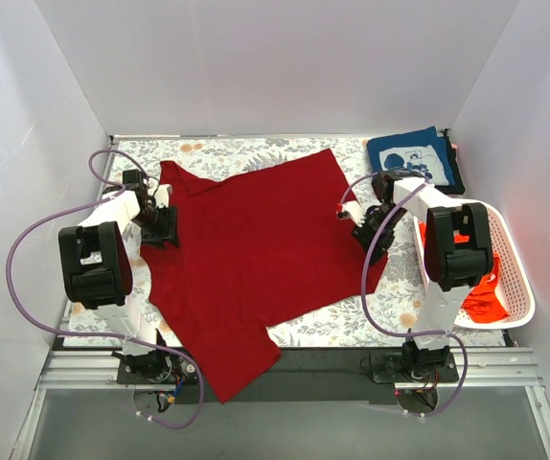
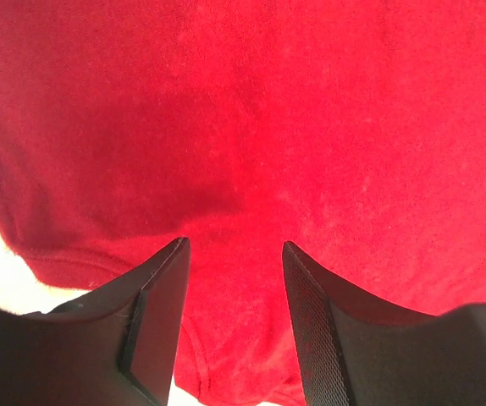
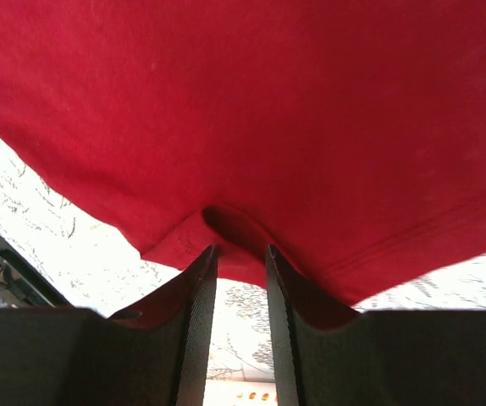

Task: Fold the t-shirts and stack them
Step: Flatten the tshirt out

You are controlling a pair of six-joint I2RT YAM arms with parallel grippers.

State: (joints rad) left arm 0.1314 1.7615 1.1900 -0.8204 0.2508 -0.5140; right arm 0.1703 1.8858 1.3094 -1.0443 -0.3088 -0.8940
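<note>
The dark red t-shirt (image 1: 251, 249) lies spread on the floral table cloth, one sleeve hanging over the near edge. My left gripper (image 1: 157, 228) is at its left edge. In the left wrist view its jaws stand partly apart with smooth red cloth (image 2: 234, 296) between them, and I cannot tell whether they press it. My right gripper (image 1: 369, 235) is at the shirt's right edge. Its narrow jaws stand partly open over a puckered fold of the hem (image 3: 241, 241). A folded navy t-shirt (image 1: 414, 158) with white print lies at the back right. An orange-red t-shirt (image 1: 481, 292) sits in the basket.
The white perforated basket (image 1: 516, 278) stands at the right, close beside the right arm. White walls close in the left, back and right sides. The table's metal front rail (image 1: 285, 369) runs along the near edge between the arm bases.
</note>
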